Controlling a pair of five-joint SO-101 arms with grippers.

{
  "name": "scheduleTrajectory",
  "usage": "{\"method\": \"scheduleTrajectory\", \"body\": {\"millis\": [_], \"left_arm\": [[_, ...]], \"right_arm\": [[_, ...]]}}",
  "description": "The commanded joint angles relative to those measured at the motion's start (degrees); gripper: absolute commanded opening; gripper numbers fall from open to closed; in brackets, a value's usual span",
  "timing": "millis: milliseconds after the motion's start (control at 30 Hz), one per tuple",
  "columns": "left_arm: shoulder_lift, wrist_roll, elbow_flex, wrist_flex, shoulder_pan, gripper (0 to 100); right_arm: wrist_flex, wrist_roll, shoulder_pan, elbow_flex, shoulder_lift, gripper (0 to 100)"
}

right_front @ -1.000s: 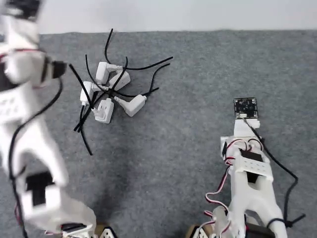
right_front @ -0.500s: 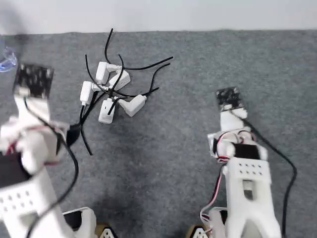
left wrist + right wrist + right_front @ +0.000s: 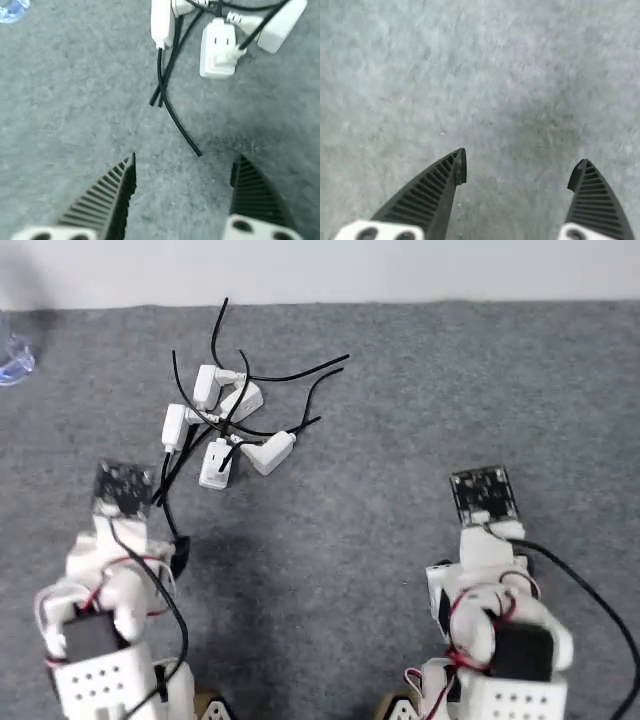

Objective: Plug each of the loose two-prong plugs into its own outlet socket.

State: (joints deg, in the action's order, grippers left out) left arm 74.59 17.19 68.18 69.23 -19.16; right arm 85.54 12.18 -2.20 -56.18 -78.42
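A tangle of white plugs and outlet sockets (image 3: 225, 420) on black cords (image 3: 290, 373) lies on the grey carpet at the back left. In the left wrist view a white socket block (image 3: 217, 47) has a white plug (image 3: 235, 49) against its face, and two more white pieces (image 3: 161, 20) (image 3: 280, 25) lie beside it. My left gripper (image 3: 184, 165) is open and holds nothing, a short way in front of the pile, with a loose black cord end (image 3: 182, 132) just ahead of it. My right gripper (image 3: 522, 167) is open over bare carpet. The left arm (image 3: 110, 580) and the right arm (image 3: 490, 590) stand near the front edge.
A clear bluish plastic object (image 3: 15, 360) (image 3: 12, 10) sits at the far left edge. A pale wall (image 3: 400, 270) bounds the carpet at the back. Bare grey carpet (image 3: 380, 460) lies between the pile and the right arm.
The left arm has swung down from high at the far left to a low spot facing the pile. The right arm has drawn back toward the front edge.
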Motion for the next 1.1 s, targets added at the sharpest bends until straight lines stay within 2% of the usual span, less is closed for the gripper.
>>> {"method": "scheduleTrajectory", "body": {"millis": [0,67,167,233,333,433,500,600,667,833,1067], "left_arm": [[12.13,-0.62,8.75,-3.87,0.35,29],[19.43,-2.11,13.41,-3.52,0.35,29],[29.89,-10.02,21.76,-3.25,0.44,29],[30.68,-13.54,23.87,-4.57,0.44,27],[28.04,-14.33,23.08,-5.45,0.62,21],[28.04,-14.33,23.78,-5.27,5.10,18],[28.04,-14.33,24.57,-5.63,9.58,18],[28.13,-13.98,26.07,-6.77,14.15,18],[28.13,-13.89,27.03,-7.74,12.57,18],[28.13,-13.89,27.38,-8.09,3.25,18],[28.04,-13.89,28.35,-7.21,2.64,18]], "right_arm": [[-6.11,-0.79,-0.92,-6.33,-6.29,31.6],[-10.33,-0.79,-0.66,-14.07,-9.98,31.6],[-16.48,-1.32,-1.01,-25.32,-16.40,31.5],[-17.54,-2.55,-1.01,-31.12,-21.32,31.4],[-17.80,-10.90,-1.80,-35.60,-26.51,31.4],[-17.89,-19.25,-1.27,-35.43,-24.66,31.4],[-17.89,-21.71,3.38,-36.57,-25.01,31.4],[-19.47,-22.51,14.37,-40.35,-25.54,31.4],[-20.26,-22.33,17.80,-40.09,-25.54,31.4],[-20.35,-22.33,16.31,-40.18,-25.54,31.4],[-19.74,-22.15,9.63,-40.18,-25.54,31.4]]}}
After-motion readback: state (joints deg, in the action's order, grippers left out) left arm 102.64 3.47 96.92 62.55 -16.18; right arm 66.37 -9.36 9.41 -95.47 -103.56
